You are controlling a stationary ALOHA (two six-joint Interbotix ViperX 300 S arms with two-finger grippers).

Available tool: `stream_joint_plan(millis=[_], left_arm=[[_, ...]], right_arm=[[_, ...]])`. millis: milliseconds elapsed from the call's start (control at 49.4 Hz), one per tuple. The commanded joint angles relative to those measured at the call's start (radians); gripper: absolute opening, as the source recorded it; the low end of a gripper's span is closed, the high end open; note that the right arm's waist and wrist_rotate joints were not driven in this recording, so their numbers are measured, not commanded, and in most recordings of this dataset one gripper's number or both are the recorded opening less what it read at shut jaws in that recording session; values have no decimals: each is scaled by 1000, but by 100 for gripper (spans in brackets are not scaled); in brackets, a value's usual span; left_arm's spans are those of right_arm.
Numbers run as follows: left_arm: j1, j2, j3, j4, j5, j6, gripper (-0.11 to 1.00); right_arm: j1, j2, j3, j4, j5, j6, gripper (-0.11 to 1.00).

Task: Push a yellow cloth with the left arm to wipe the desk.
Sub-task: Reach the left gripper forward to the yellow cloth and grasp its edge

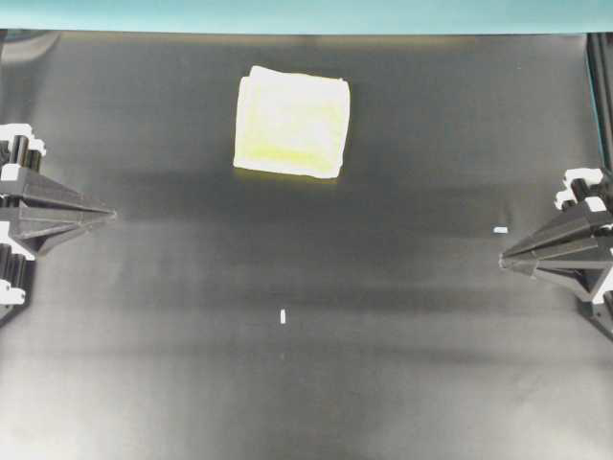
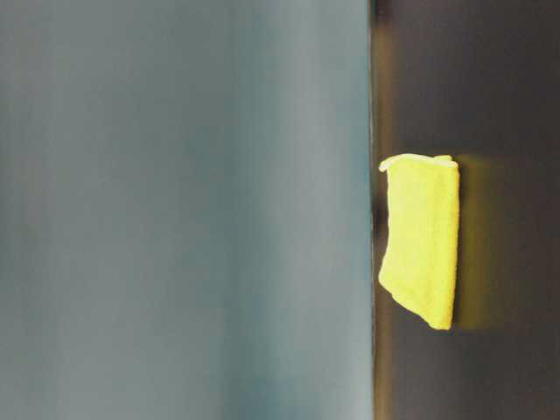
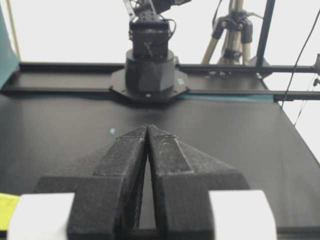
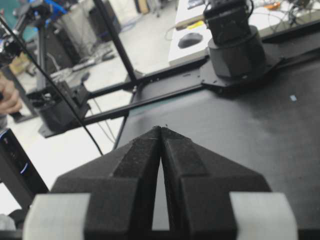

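The yellow cloth (image 1: 292, 122) lies flat on the desk (image 1: 306, 383); left gripper (image 1: 108, 216) and right gripper (image 1: 505, 259) are both closed, empty, well apart from it.

- The left arm (image 1: 29, 216) is built in matte black, tipped with pointed, rough-textured wedge jaws.
- White clips are fitted behind the jaws on both arms.

Overhead view: both arms cropped by the side edges beside the desk (image 1: 306, 383). Left wrist view: only a corner of the yellow cloth (image 3: 7, 209) shows, cut by the frame's left edge. Table-level view: a blurred grey-teal surface (image 2: 184, 210) fills everything left of the cloth.
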Motion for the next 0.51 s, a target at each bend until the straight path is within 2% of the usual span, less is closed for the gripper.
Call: stream_joint_plan(millis=[0,162,304,486], left_arm=[[41,72,-18,41,-3,-5,6],[80,238,-57,40,-29,2,1],[150,402,-110,41,-83,2,1],[244,606,-209,41,-94,9,1]], right_arm=[[0,9,-11,2,-5,0,3],[2,20,-2,2,40,0,0],[2,21,-2,2,61,0,0],[0,23,-2,2,78,-2,0]])
